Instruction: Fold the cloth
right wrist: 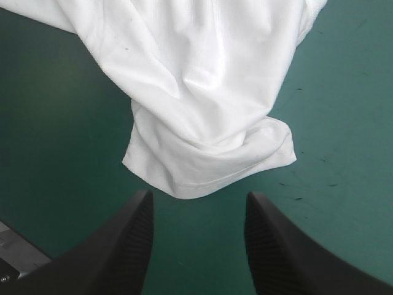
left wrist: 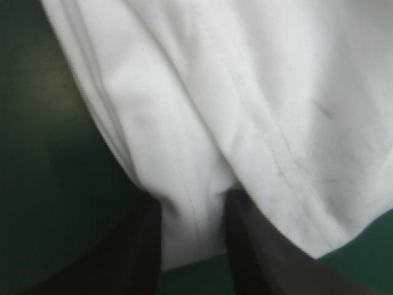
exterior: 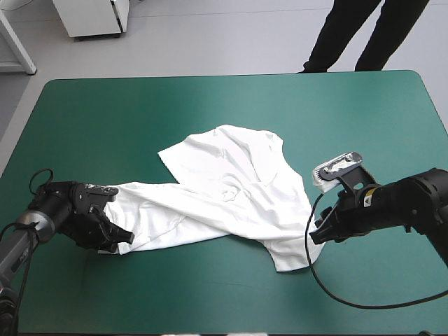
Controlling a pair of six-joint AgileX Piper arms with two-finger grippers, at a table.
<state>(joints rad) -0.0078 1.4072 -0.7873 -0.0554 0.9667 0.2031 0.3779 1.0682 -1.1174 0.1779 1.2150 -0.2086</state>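
Observation:
The white T-shirt lies crumpled across the middle of the table, drawn out in a long band toward the left. My left gripper is at the end of that band. In the left wrist view a bunched hem of the T-shirt runs down between the fingers of the left gripper, which are closing on it. My right gripper is raised above the shirt's near right corner. Its black fingers stand apart in the right wrist view, where the right gripper has only cover in its gap. The folded corner of the T-shirt lies just ahead of the fingertips.
The teal-green cover stretches from the shirt to the table's far edge, and a strip of it runs along the front edge. The left arm is low and the right one raised, close to the table's left and right sides.

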